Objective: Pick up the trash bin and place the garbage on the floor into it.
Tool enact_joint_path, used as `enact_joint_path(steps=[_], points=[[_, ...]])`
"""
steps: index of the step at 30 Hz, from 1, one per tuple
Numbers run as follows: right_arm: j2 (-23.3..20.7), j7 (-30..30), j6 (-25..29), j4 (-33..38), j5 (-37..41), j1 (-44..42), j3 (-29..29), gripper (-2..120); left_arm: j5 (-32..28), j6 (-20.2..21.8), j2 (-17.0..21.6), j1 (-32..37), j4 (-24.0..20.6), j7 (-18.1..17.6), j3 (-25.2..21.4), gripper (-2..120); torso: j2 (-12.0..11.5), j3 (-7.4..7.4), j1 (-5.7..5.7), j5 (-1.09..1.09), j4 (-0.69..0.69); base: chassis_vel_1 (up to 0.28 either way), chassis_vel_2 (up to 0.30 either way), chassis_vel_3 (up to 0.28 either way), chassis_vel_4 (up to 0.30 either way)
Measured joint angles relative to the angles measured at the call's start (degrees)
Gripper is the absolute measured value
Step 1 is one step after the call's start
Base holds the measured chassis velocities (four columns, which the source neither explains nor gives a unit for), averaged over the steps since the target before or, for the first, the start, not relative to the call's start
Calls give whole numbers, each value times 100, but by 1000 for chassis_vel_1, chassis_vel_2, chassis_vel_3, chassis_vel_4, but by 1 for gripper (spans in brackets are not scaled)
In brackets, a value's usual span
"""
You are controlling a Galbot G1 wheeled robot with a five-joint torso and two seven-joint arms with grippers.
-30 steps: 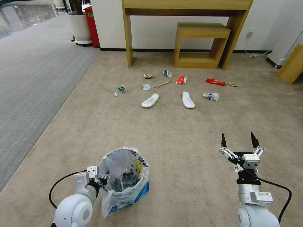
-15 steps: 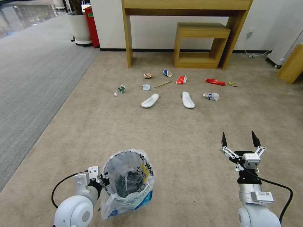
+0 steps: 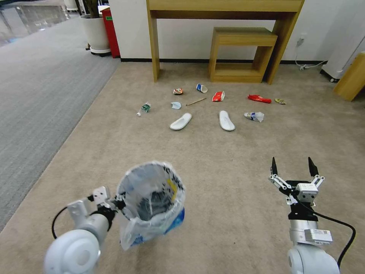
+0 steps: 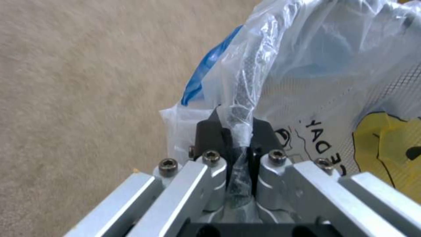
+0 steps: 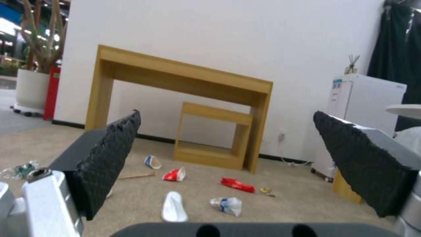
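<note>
The left gripper (image 3: 117, 203) is clamped on the rim of the small round dark trash bin (image 3: 152, 203), lined with a clear crinkled plastic bag printed with black lettering and a yellow patch. From the left wrist view its black fingers (image 4: 210, 131) pinch a fold of the bag and the mesh rim between them. The bin hangs low at the robot's left over the beige carpet (image 3: 213, 167), with blue plastic (image 3: 175, 220) bunched near its base.

The right gripper (image 3: 292, 167) is held out at the robot's right, its black pointed fingers spread wide with nothing between them.

Well ahead, in front of the light wooden table (image 3: 224, 7), the garbage lies scattered: two white slippers (image 3: 181, 121), a crushed clear bottle (image 3: 144, 108), a pale blue mask (image 3: 176, 105), a thin wooden stick (image 3: 196, 101), a blue-and-white paper cup (image 3: 202, 88), a crushed can (image 3: 178, 91), red wrappers (image 3: 259, 99) and a second crushed clear bottle.
</note>
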Motion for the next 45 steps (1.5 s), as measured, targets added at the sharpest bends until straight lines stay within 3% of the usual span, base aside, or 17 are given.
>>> enact_joint_path(steps=[8,12,27,45], points=[[-26,43,-48,60,120,64,98,100,-1404,-5,-239,-90,-420,-612,-944,2,0,0,0,-1,0,0,0,0,0],[-39,49,-52,67,130,66,117,100,-1761,-7,-236,-121,-524,-773,-1179,2,0,0,0,-1,0,0,0,0,0],[-38,73,-59,51,147,71,104,100,-2091,-7,-63,-151,-417,-884,-1693,2,0,0,0,-1,0,0,0,0,0],[-9,56,-30,-4,158,89,82,100,-1936,-6,-78,-222,-178,-888,-1713,2,0,0,0,-1,0,-35,40,36,-36]])
